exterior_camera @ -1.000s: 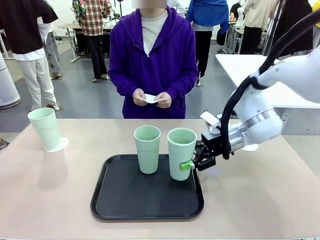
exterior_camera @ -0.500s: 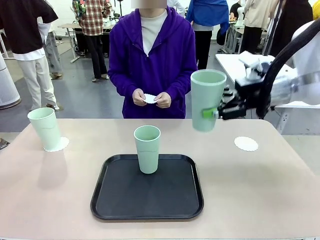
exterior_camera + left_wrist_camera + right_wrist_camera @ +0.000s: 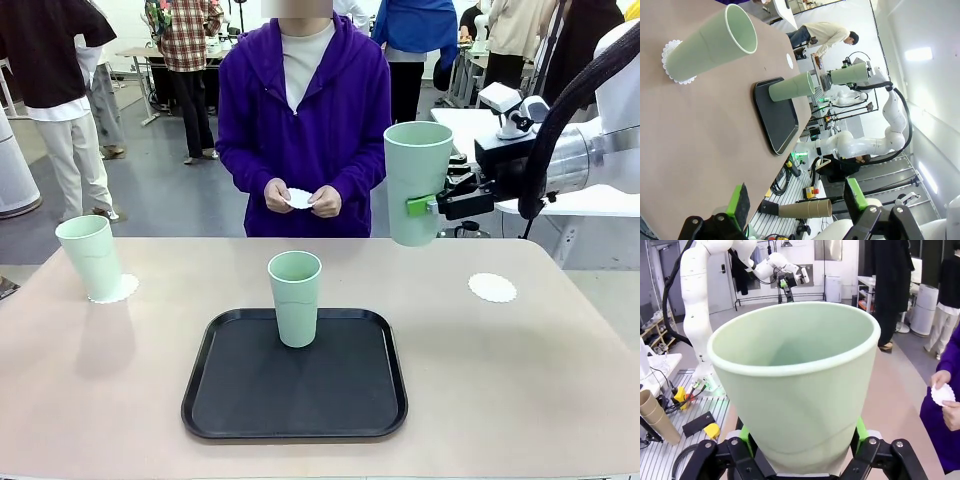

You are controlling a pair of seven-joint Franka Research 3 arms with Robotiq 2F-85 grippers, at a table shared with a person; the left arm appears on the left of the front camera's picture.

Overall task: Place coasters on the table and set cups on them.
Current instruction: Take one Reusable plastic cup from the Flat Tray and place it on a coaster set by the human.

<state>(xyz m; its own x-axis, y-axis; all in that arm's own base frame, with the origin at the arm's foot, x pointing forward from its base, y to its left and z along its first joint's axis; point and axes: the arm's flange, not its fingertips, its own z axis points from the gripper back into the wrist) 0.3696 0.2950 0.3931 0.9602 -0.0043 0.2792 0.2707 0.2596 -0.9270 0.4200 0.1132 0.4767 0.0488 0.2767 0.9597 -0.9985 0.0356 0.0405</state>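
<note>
Frontally, the cup (image 3: 415,165) held by the right hand (image 3: 425,207) hides its far finger, while the left hand (image 3: 797,197) gapes.

Left cup (image 3: 90,253) on lacy coaster (image 3: 123,290), middle cup (image 3: 295,298) upright mid-table, third cup (image 3: 416,180) aloft — upright, bare coaster (image 3: 492,288) at right

The right gripper (image 3: 428,206) has lifted one tall pale mint-green plastic tumbler (image 3: 415,170) off the black rounded-corner tray (image 3: 250,400), from centre to upper right.

Left cup (image 3: 88,250) on left coaster (image 3: 126,291), middle cup (image 3: 295,300) on tray (image 3: 300,400), raised cup (image 3: 415,175) left of right coaster (image 3: 492,288)
</note>
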